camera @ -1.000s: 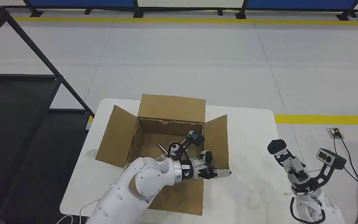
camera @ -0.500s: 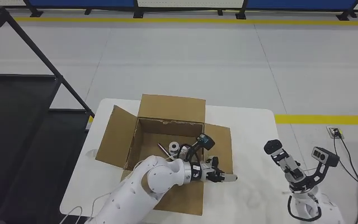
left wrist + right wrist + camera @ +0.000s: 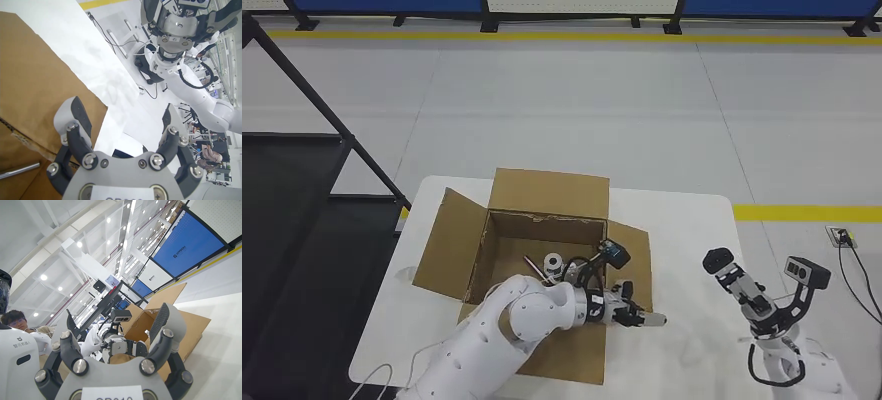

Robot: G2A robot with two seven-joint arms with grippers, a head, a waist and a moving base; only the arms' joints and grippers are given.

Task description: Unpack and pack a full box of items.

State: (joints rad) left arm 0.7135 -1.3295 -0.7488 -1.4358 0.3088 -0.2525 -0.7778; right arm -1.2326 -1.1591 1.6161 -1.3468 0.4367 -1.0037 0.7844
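Note:
An open cardboard box [image 3: 542, 200] stands on the white table [image 3: 692, 230] with its flaps spread out. Inside it lie a small white roll [image 3: 553, 265] and a thin metal rod [image 3: 534, 266]. My left gripper [image 3: 647, 319] hangs over the outer edge of the box's right-hand flap [image 3: 28, 66], open with nothing between its fingers [image 3: 80, 113]. The rod [image 3: 19, 170] shows below it in the left wrist view. My right gripper [image 3: 762, 280] is raised past the table's right front corner, tilted toward the box [image 3: 170, 315], open and empty [image 3: 117, 321].
Bare table top lies between the box and the right arm. A black rack [image 3: 302, 200] stands to the left of the table. Yellow floor lines [image 3: 802, 212] run behind and to the right.
My left gripper has moved slightly right and down over the box's right flap. The right arm has drifted left toward the box.

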